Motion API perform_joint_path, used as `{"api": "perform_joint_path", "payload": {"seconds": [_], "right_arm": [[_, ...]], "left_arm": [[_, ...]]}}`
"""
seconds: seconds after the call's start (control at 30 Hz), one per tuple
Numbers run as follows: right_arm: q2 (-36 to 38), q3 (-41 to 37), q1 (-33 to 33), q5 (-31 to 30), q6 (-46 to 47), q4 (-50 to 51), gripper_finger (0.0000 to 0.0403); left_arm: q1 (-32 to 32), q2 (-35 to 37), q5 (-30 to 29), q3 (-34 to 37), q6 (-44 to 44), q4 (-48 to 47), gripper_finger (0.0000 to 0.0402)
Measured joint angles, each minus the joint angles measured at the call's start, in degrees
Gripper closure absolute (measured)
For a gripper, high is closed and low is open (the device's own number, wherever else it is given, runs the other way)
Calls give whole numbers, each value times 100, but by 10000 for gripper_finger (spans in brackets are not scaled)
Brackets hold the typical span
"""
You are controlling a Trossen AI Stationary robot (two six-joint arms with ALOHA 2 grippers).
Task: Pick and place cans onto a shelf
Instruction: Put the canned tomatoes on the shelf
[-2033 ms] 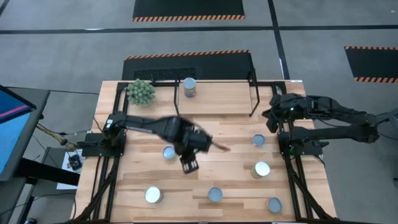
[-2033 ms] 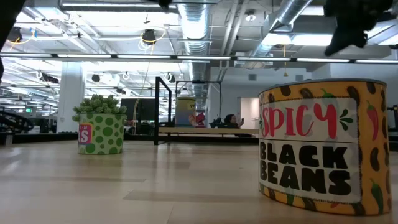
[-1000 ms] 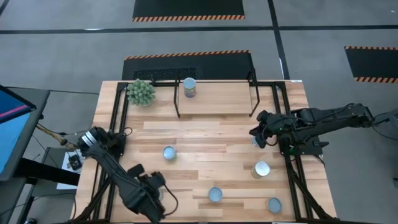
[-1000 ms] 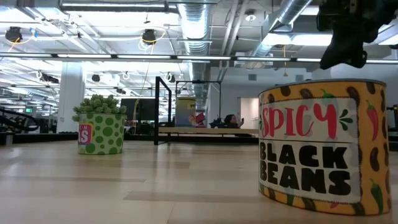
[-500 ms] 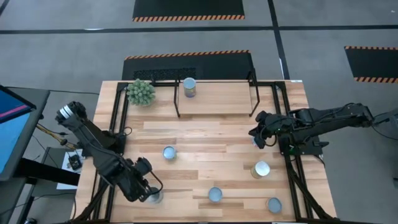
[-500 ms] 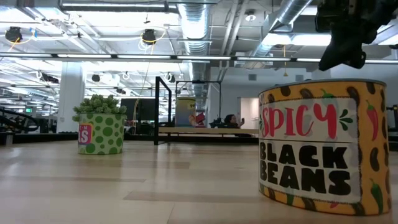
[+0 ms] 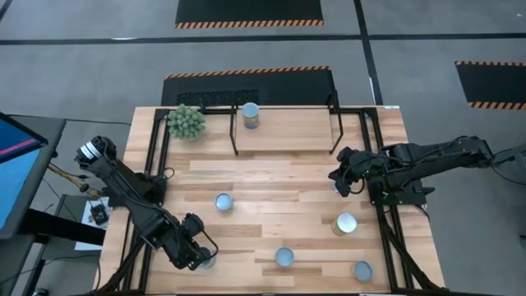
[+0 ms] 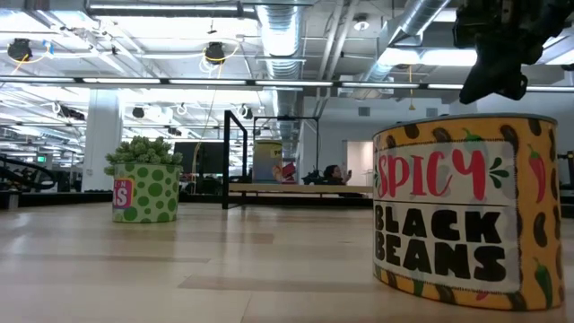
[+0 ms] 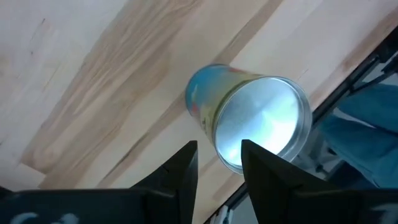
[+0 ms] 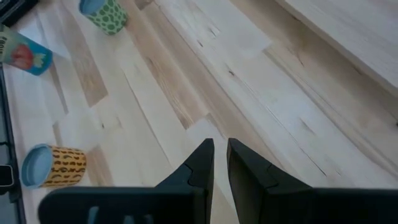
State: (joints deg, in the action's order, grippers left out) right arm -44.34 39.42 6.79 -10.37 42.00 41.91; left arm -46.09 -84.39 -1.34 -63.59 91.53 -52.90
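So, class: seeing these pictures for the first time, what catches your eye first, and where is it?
The Spicy Black Beans can fills the low view's right side. From above, the left gripper hangs over a blue-labelled can at the table's front-left corner, jaws apart. One can stands on the shelf beside a green plant.

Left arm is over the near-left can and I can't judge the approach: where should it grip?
Grip the can across its round side wall, coming from above. It stands upright on the table with its flat lid up and space all round; the left end effector already hangs over it.
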Motion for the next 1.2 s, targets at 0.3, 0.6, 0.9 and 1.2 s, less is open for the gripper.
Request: {"api": "perform_joint_path", "payload": {"seconds": [0.3,0.6,0.9,1.2], "right_arm": [[-2,0,-2,0,-28,0,333],[-2,0,-4,-9,-44,-20,333],[-2,0,-4,-15,-46,-13,333],[-2,0,-5,-17,-46,-17,333]], "left_arm": [[7,-617,18,-74,-133,71,292],[282,-634,167,-63,-702,344,395],[971,-204,-99,-498,-1706,466,401],[2417,-200,-191,-1399,-4072,376,401]]}}
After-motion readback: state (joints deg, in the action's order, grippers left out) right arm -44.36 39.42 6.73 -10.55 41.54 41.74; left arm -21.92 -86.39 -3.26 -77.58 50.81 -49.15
